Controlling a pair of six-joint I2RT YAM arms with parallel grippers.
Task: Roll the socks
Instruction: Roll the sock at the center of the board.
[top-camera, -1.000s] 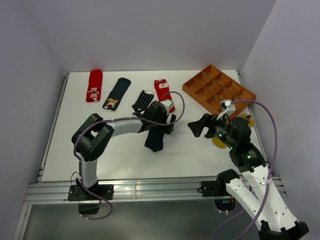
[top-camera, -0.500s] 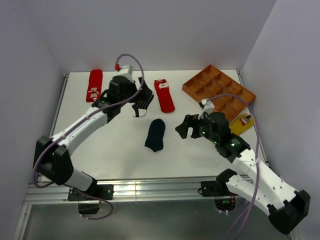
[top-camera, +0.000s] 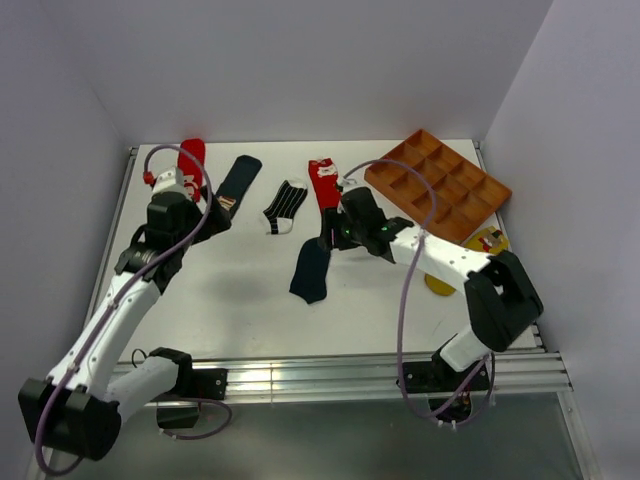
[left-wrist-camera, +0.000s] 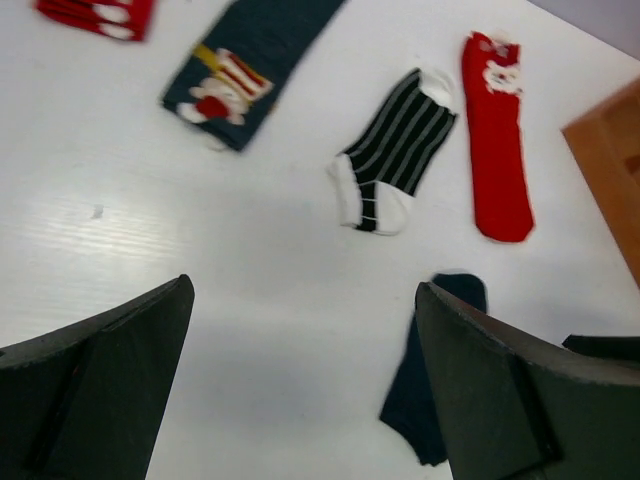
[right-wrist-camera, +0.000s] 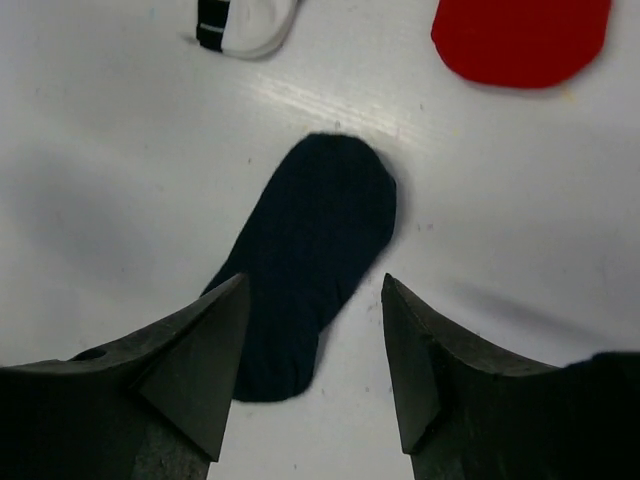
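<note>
The plain navy sock (top-camera: 311, 271) lies flat at mid-table; it also shows in the right wrist view (right-wrist-camera: 310, 262) and the left wrist view (left-wrist-camera: 428, 390). My right gripper (top-camera: 333, 234) is open just above its upper end, fingers either side of it (right-wrist-camera: 315, 285). My left gripper (top-camera: 213, 213) is open and empty at the left (left-wrist-camera: 302, 290), near the navy sock with a patch (top-camera: 235, 186). The striped sock (top-camera: 283, 207) and a red sock (top-camera: 325, 187) lie flat behind. Another red sock (top-camera: 191, 154) is partly hidden by the left arm. The mustard sock (top-camera: 438, 284) peeks from behind the right arm.
An orange compartment tray (top-camera: 437, 182) stands at the back right. White walls close in the table on the left, back and right. The right arm's elbow (top-camera: 500, 300) hangs over the table's right front.
My left arm has swung left and back, away from the striped sock. My right gripper has moved left across the table and now hovers over the plain navy sock. The socks have not moved.
</note>
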